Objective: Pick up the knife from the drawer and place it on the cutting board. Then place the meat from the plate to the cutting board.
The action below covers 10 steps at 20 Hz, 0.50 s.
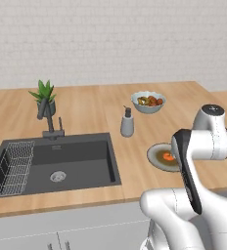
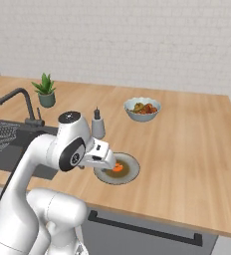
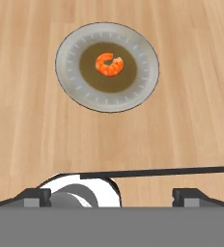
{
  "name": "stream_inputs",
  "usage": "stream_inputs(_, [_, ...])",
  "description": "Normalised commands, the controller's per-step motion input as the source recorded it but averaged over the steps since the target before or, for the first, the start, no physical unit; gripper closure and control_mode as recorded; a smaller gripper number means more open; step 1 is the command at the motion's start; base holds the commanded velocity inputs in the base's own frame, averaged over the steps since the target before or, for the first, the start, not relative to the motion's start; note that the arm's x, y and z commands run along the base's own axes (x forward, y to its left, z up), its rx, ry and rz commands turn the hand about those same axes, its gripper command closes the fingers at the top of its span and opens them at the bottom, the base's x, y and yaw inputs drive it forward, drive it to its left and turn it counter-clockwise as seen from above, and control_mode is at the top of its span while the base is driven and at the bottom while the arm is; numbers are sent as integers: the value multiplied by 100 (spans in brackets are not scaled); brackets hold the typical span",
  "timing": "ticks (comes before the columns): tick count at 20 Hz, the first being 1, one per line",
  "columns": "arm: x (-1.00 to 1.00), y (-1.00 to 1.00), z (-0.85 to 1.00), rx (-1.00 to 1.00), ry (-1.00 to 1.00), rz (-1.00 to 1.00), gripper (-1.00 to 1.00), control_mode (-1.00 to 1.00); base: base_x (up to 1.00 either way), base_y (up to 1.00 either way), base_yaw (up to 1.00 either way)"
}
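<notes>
My gripper (image 3: 112,195), at the bottom of the hand view, has its fingertips (image 3: 34,196) set wide apart, holding nothing. The meat (image 3: 109,64) lies centred on the plate (image 3: 143,53) at upper centre, on the countertop (image 3: 191,120).

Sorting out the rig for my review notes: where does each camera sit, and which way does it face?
Left base view: behind the arm's left, facing forward and down over sink and plate; arm at lower right.
Right base view: behind its right, facing the same counter; arm at lower left.
Hand view: on the hand, facing down at the plate; pincer tips below.
All share plate and meat.
</notes>
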Motion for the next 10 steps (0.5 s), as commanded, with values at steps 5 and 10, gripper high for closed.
stream_inputs(5, [53, -5, -4, 3, 0, 1, -100, -100, 0, 0, 0])
stream_inputs(10, [93, 0, -14, 4, 4, 0, -100, -100, 0, 0, 0])
